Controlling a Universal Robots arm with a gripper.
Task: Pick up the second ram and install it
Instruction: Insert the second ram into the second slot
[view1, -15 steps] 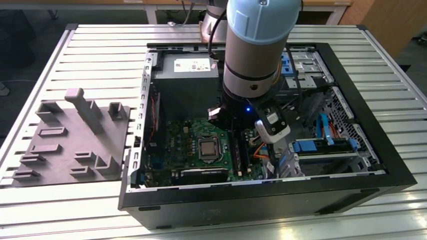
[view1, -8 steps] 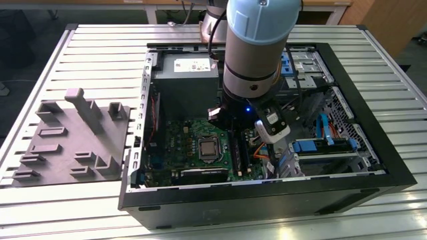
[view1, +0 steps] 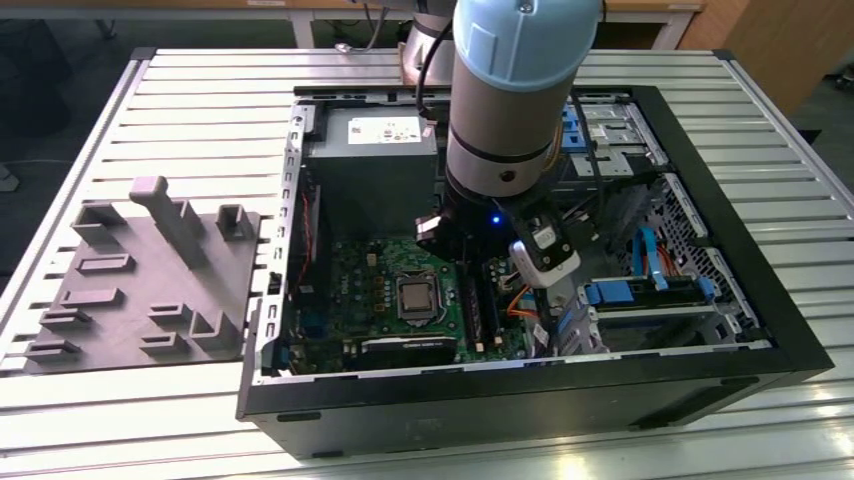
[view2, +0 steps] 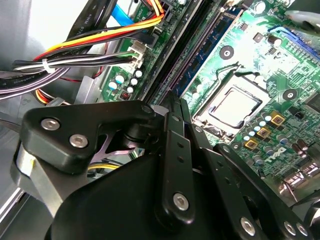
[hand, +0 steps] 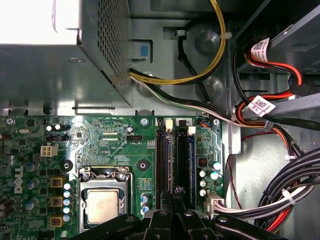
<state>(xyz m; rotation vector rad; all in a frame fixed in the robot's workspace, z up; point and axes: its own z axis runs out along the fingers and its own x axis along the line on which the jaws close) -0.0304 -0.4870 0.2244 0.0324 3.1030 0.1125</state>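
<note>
Pincer (hand: 175, 207) fingers are pressed together over the memory slots (hand: 172, 160) of the green motherboard (hand: 115, 150), seen in both wrist views. The second ram (view2: 176, 107) appears to be pinched edge-on between them as a thin dark strip, though this is hard to confirm. Seating is judged close but unfinished. One slot is seen already filled by a dark stick. A square metal processor (hand: 102, 206), glossy cables and the black steel case (view1: 534, 400) are seen; a grey moulded holder tray (view1: 147, 290) lies on the ribbed bench (view1: 200, 90).
</note>
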